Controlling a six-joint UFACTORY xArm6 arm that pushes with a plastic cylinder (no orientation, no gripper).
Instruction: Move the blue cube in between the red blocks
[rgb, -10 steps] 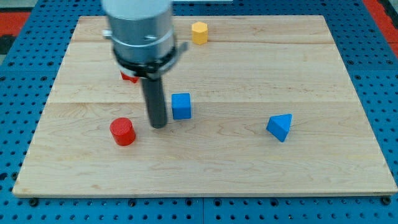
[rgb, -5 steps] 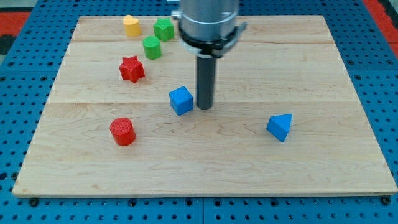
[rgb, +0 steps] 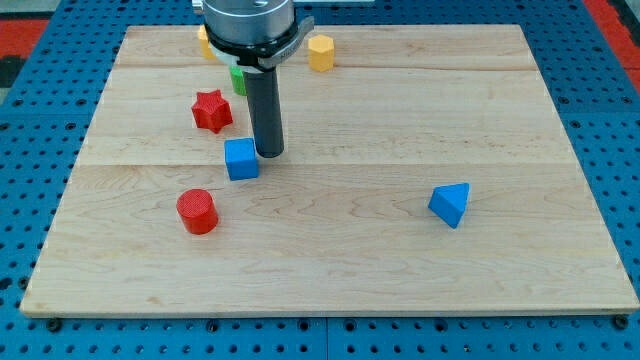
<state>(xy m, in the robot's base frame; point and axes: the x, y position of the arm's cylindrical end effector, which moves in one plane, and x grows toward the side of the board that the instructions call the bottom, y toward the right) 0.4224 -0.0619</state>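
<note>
- Left of centre, the blue cube (rgb: 241, 159) sits between the red star (rgb: 211, 110) and red cylinder (rgb: 197, 211).
- My tip (rgb: 268, 153) seems to touch the cube's upper-right corner; it has no jaws.

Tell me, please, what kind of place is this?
Probably a robotics lab bench: a wooden board lies on a blue perforated table, with small blocks like the blue cube beside my tip.

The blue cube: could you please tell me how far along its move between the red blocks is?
Nearly done: the blue cube sits roughly between the red star and red cylinder, slightly toward the view's right. My tip touches its upper-right corner. Left: a small nudge leftward.
</note>
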